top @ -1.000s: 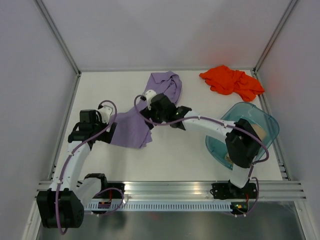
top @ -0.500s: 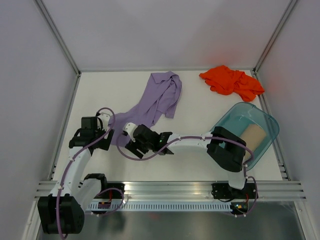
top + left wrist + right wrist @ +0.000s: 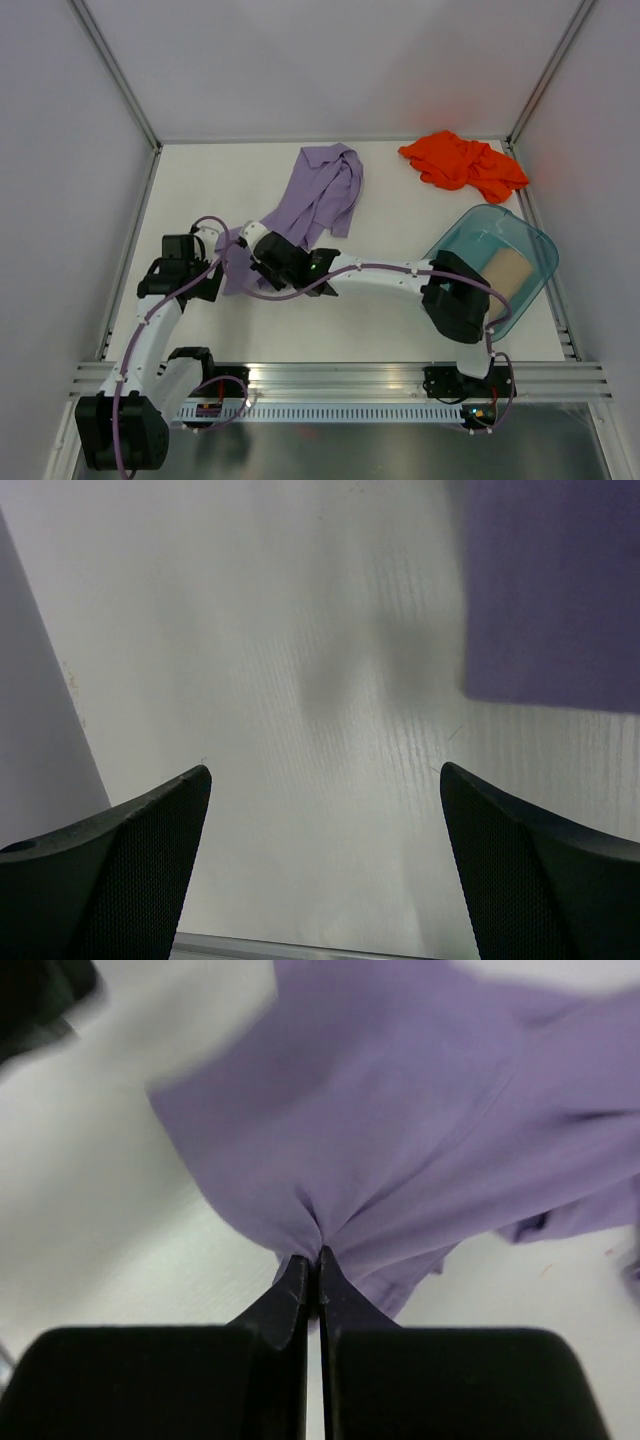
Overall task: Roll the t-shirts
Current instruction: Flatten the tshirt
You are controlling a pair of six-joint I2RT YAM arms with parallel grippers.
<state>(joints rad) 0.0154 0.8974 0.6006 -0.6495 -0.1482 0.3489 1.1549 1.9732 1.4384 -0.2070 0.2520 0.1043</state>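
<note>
White, faintly grained tabletop point(image 3: 400, 210) between pale walls, and we see the lavender t-shirt point(image 3: 322, 192) lying as a long soft band from the far edge toward the left side. Our right gripper point(image 3: 312, 1260) is clenched on its near end, cloth puckering at the black tips. Our left gripper point(image 3: 325, 770) hangs spread wide over bare tabletop beside it. The crumpled orange-red t-shirt point(image 3: 462, 163) sits in the far right corner. The tan t-shirt point(image 3: 505, 272), a smooth cylinder, lies inside the translucent teal tub point(image 3: 530, 240) at the right edge.
</note>
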